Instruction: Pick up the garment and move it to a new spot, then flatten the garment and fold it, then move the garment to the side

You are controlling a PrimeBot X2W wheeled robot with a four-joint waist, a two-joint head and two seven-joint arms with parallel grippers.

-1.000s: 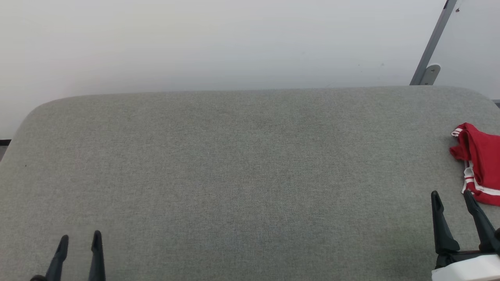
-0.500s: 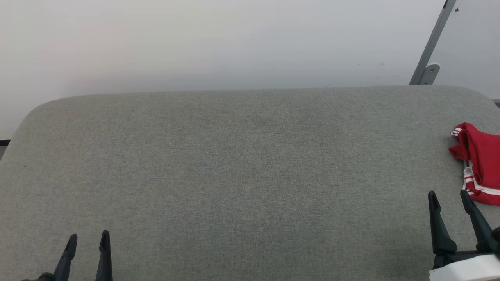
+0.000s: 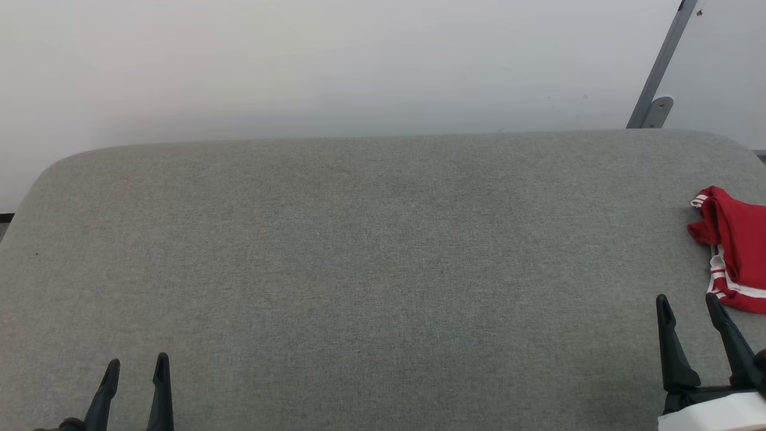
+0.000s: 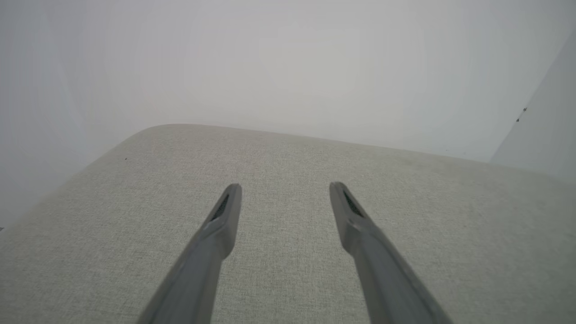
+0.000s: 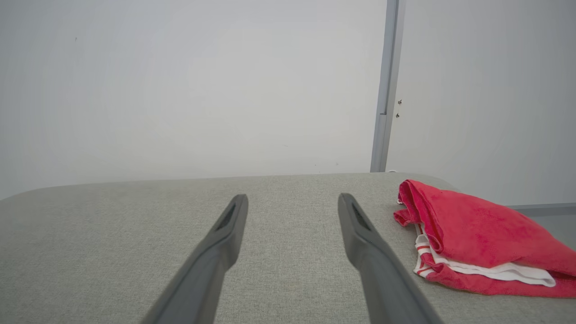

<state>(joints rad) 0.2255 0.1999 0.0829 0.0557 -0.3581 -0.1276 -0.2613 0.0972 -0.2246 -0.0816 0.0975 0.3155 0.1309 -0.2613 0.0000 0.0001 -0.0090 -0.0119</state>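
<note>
The garment (image 3: 736,248) is lying folded in a red stack with red-and-white striped trim at the right edge of the head view, about mid-height, and the frame is cutting part of it off. It is resting on the grey fabric-covered desk (image 3: 383,239), near that desk's rounded far right corner.

The right tool (image 3: 686,297) is sitting at the lower right of the head view. Its two dark fingers are pointing up the frame and standing wide apart with nothing between them. In the right wrist view the garment is showing at the right of the frame, beside the right-hand finger and apart from it, with a strip of bare desk between them.

The left tool (image 3: 137,359) is sitting at the lower left of the head view, likewise spread open and gripping nothing. In the left wrist view its fingers are reaching over bare grey fabric.

A pale wall (image 3: 299,66) is running across the top of the head view, and a grey metal post (image 3: 664,54) is slanting through the upper right corner.
</note>
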